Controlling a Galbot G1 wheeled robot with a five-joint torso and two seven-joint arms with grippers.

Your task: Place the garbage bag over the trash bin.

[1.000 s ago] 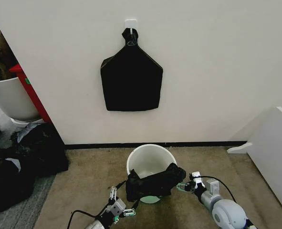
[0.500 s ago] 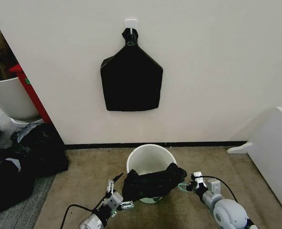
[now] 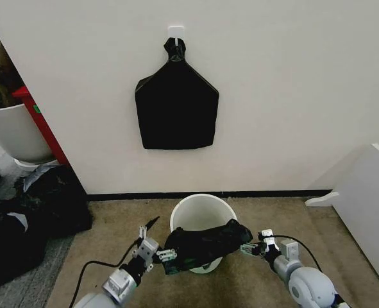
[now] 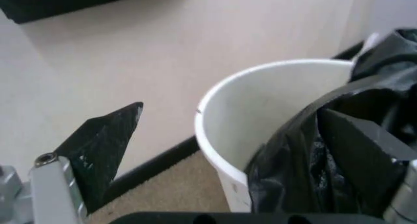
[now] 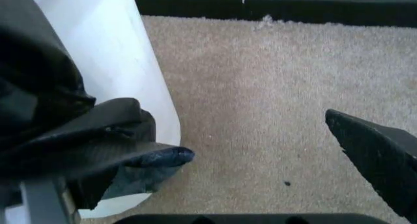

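The trash bin (image 3: 202, 210), a round white bucket, stands on the carpet close to the wall. The garbage bag (image 3: 202, 242) lies bunched across its near rim, stretched between my two grippers. My left gripper (image 3: 161, 240) is at the bin's left side, open; its far finger (image 4: 364, 151) is tucked under the garbage bag (image 4: 306, 151) beside the trash bin (image 4: 260, 116). My right gripper (image 3: 252, 244) is at the bin's right side, also open. One of its fingers (image 5: 97, 151) carries the film of the garbage bag (image 5: 39, 102) against the trash bin (image 5: 124, 63).
A flat black bag (image 3: 176, 109) hangs from a wall hook above the bin. Bulky black sacks (image 3: 22, 218) and a white planter (image 3: 9, 131) stand at the left. A white panel (image 3: 369, 205) leans at the right. Bare carpet (image 5: 260, 77) lies right of the bin.
My left gripper has moved forward and up along the bin's left side, drawing the bag's left end with it. The bag now sits higher across the near rim. The right gripper barely shifted.
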